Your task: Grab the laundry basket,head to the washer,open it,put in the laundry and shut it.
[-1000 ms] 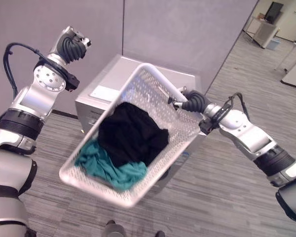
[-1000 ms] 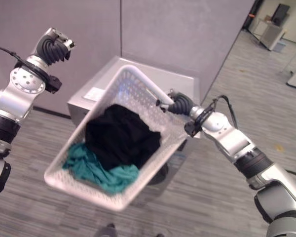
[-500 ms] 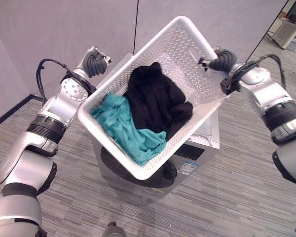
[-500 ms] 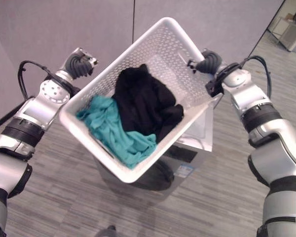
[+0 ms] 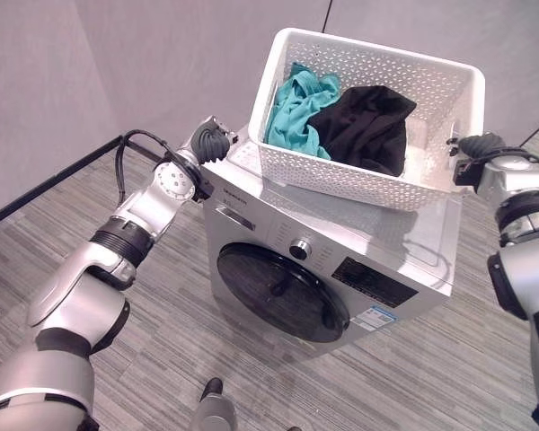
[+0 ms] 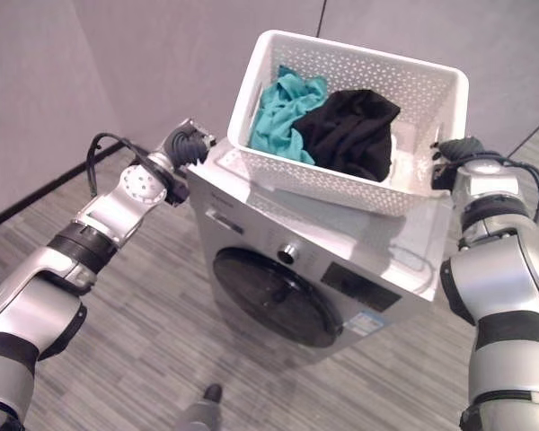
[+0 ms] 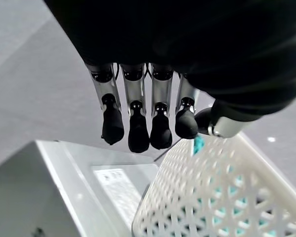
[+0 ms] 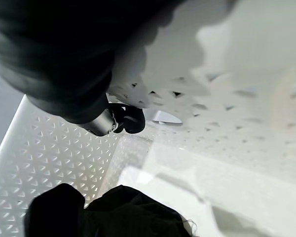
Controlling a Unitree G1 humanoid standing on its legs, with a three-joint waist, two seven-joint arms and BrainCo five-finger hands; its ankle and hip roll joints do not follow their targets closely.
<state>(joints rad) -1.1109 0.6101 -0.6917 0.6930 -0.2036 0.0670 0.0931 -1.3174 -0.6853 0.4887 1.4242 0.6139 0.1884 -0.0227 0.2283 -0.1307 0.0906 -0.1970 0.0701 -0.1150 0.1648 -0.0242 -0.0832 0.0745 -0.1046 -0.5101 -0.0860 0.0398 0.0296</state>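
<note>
1. The white laundry basket (image 5: 368, 117) has just come down from mid-air and now sits on the top of the washer (image 5: 341, 269), at about 12 o'clock in the head views. The carrying step looks done; opening the round door (image 5: 278, 292) is likely next.
2. The teal cloth (image 5: 296, 103) and black garment (image 5: 368, 126) lie inside the basket, teal toward 10 o'clock.
3. The right hand (image 5: 478, 148) stays at the basket's 3 o'clock wall, its thumb hooked through the handle slot in the right wrist view, so it is still gripping.
4. The left hand (image 7: 138, 126) hangs just beside the basket's 9 o'clock corner, fingers closed and holding nothing.
5. Half a second earlier the basket was tilted above the machine; the camera has also shifted.
</note>
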